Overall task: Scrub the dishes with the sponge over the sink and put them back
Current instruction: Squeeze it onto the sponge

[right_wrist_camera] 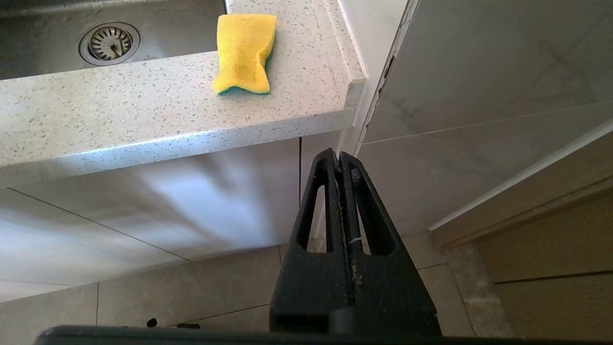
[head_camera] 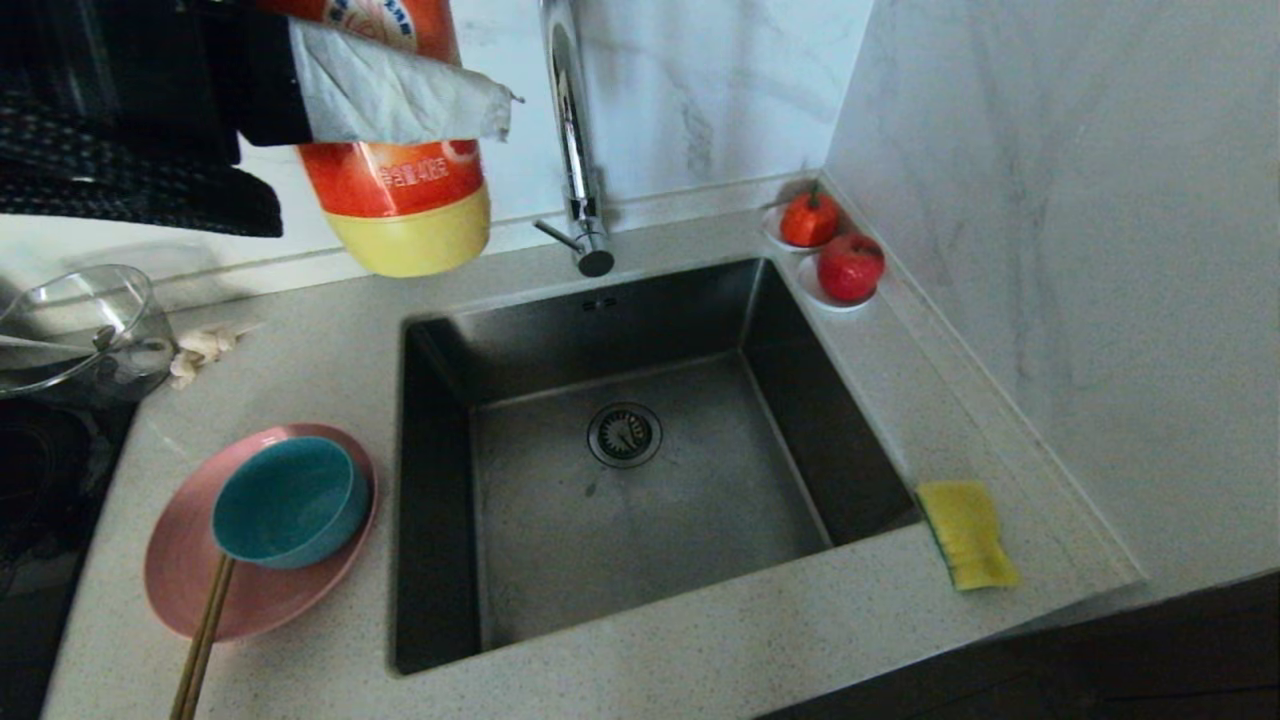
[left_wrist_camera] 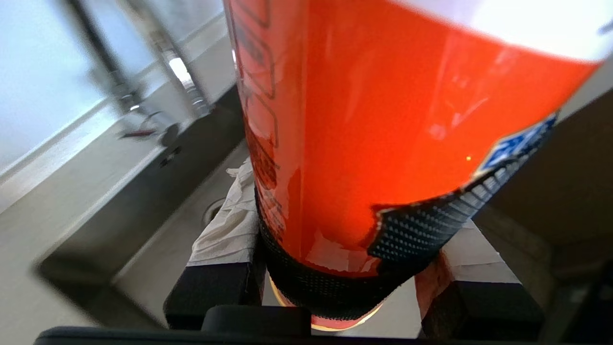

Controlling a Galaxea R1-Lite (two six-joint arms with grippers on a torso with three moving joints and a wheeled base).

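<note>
Well, starting at our far left, a clear glass bowl [head_camera: 75, 325] sits on the counter [head_camera: 700, 640], and nearer the front edge the pink plate [head_camera: 190, 575] carries the teal-blue bowl [head_camera: 290, 505], with the chopsticks [head_camera: 203, 640] leaning on the plate's rim and running off toward us. Up above, our left gripper [head_camera: 290, 85] is clamped partway closed around an orange detergent bottle [head_camera: 400, 170] with a yellow lower part, its cloth-wrapped fingers [left_wrist_camera: 225, 230] pressing either side as it hangs over the sink's back left corner. Next comes the sink [head_camera: 440, 560], its drain strainer [head_camera: 625, 435] in the middle and the chrome tap [head_camera: 575, 140] behind. Two red fruit on white saucers [head_camera: 835, 260] sit at the back right corner. The sponge [head_camera: 965, 535] lies yellow side up on the counter just right of the sink. Our right gripper [right_wrist_camera: 341, 165] hangs in front of the counter, fingers pressed together, holding nothing.
</note>
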